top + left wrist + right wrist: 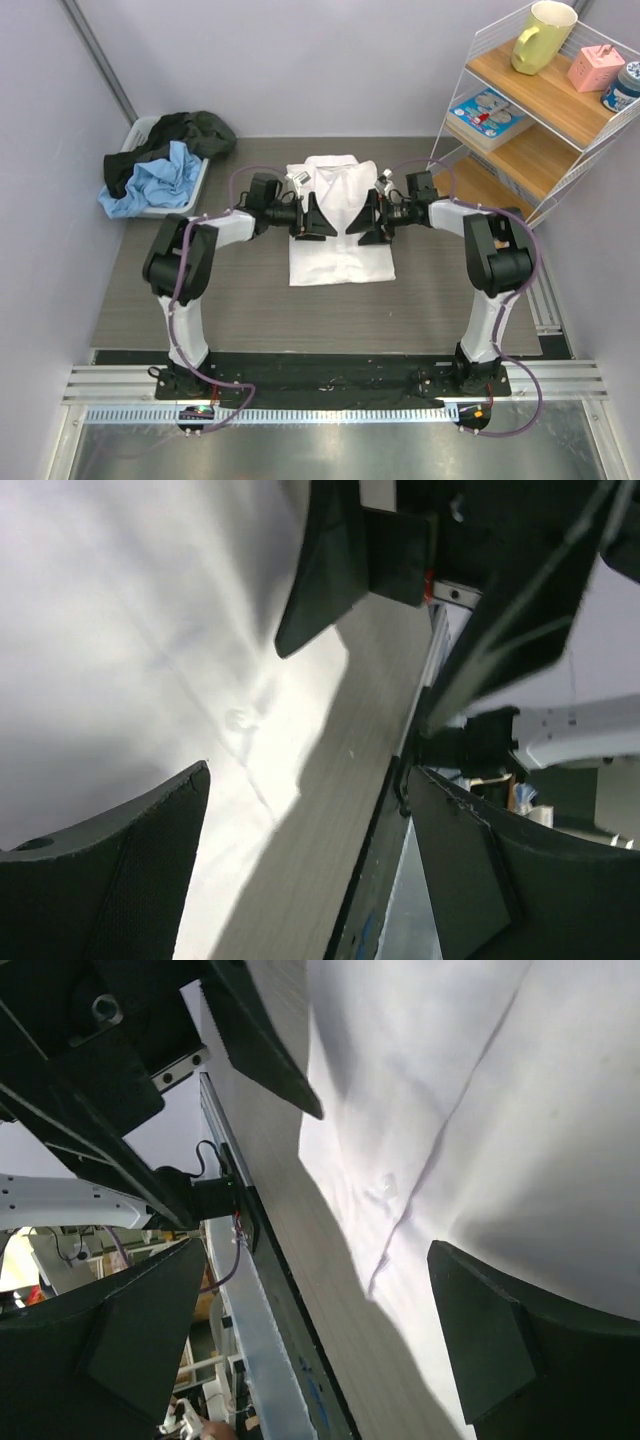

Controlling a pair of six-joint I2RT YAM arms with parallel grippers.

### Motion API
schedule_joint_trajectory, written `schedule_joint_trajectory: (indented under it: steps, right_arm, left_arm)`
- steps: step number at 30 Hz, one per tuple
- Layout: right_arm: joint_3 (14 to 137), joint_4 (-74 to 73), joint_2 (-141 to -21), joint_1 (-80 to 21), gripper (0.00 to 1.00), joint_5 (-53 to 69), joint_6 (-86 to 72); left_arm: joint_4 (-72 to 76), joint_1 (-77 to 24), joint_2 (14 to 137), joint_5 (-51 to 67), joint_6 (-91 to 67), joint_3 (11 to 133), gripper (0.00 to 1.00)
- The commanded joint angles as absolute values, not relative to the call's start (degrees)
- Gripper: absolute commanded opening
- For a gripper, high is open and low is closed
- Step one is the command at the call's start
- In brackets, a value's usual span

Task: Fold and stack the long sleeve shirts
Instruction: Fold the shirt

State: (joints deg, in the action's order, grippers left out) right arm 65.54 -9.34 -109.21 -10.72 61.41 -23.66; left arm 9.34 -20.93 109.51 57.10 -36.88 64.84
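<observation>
— So where does the white collared shirt (340, 222) lie?
— Flat in the middle of the table (240, 300), folded to a neat rectangle. The collar is at the far end and the buttoned front faces up. Both arms reach in over it from the near edge.
— And the left fingers (316, 218)?
— Spread wide over the left half of the shirt, pointing towards its middle. The left wrist view shows them far apart with only cloth and bare table between them, so they hold nothing. One small button (238, 720) shows on the placket there.
— The right fingers (373, 217)?
— The mirror of it: parted wide over the right half, tips facing the left pair, nothing gripped. The two pairs are near each other but apart, with a strip of shirt front showing between them.
— Do the tips touch the cloth?
— No. The wrist views show shadow beneath them, not clear contact.
— What else is about?
— A white bin (143, 127) at the far left corner, with a crumpled dark garment (195, 130) and a light blue garment (150, 190) spilling over its rim. Whether these are shirts I cannot tell. At the far right, a wire shelf (560, 110) with wooden boards carries a yellow mug (543, 35) and a pink box (597, 67) on top.
</observation>
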Motion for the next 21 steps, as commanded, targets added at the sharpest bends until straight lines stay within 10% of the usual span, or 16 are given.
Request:
schedule_joint_trajectory:
  steps: [1,10,21]
  right_arm:
    - [70.57,-3.49,-116.71,-10.46,1.0,58.29,-23.6]
    - [64.77,-17.8,-115.32,-7.91,1.0,59.23,-13.02]
    - [85.76,-22.16,-119.08,-6.94,0.98,61.26,-13.62]
  left_arm:
    - [18.28,-19.25,119.08,50.2,-45.35,66.1,0.8]
    - [8.83,-12.3,114.29,54.31,-38.16,57.74,0.8]
    - [11.07,-14.41,116.35,56.43,-39.9,74.25,0.8]
